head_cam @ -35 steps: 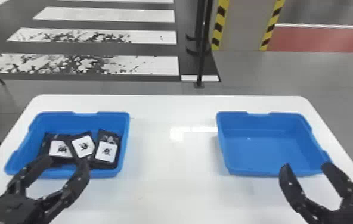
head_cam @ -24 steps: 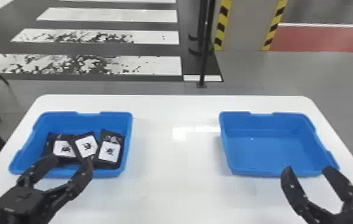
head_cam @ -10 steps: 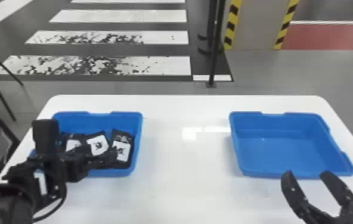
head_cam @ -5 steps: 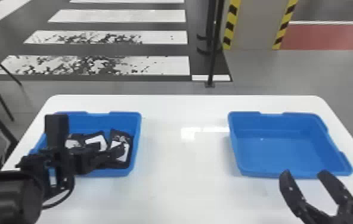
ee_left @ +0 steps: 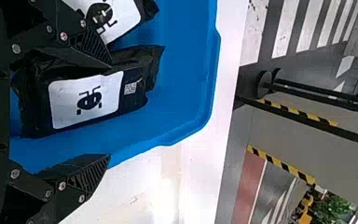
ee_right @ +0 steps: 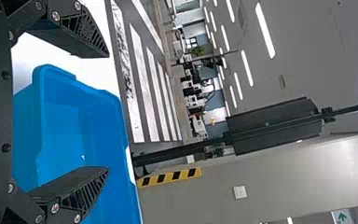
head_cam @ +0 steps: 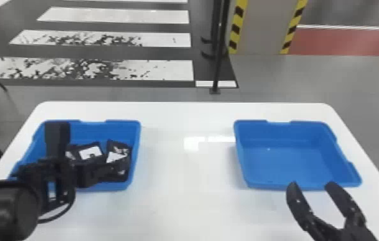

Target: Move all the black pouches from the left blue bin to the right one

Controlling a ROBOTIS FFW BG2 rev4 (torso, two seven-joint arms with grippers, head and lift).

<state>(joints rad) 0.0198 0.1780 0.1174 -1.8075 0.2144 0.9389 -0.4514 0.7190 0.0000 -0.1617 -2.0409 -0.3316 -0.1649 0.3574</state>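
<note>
In the head view my left gripper [head_cam: 86, 174] is over the near part of the left blue bin [head_cam: 135, 144]. Three black pouches with white labels lie in that bin: the rightmost pouch [head_cam: 119, 148], a middle pouch [head_cam: 98, 150] and a left one partly hidden by the arm. The left wrist view has my left gripper [ee_left: 109, 109] open around the rightmost pouch [ee_left: 135, 95], one finger overlapping its edge, the other apart from it. My right gripper [head_cam: 312, 184] is parked open at the near edge of the right blue bin [head_cam: 240, 153]; in its wrist view the gripper [ee_right: 108, 112] holds nothing.
Both bins stand on a white table [head_cam: 179, 198], with bare tabletop between them. No pouch lies in the right bin. A black post [head_cam: 219, 64] stands on the floor behind the table's far edge.
The left arm has swung from in front of the left bin to over it and lately shifted a little right, towards the rightmost pouch. The head view has shifted slightly; the right gripper stays open.
</note>
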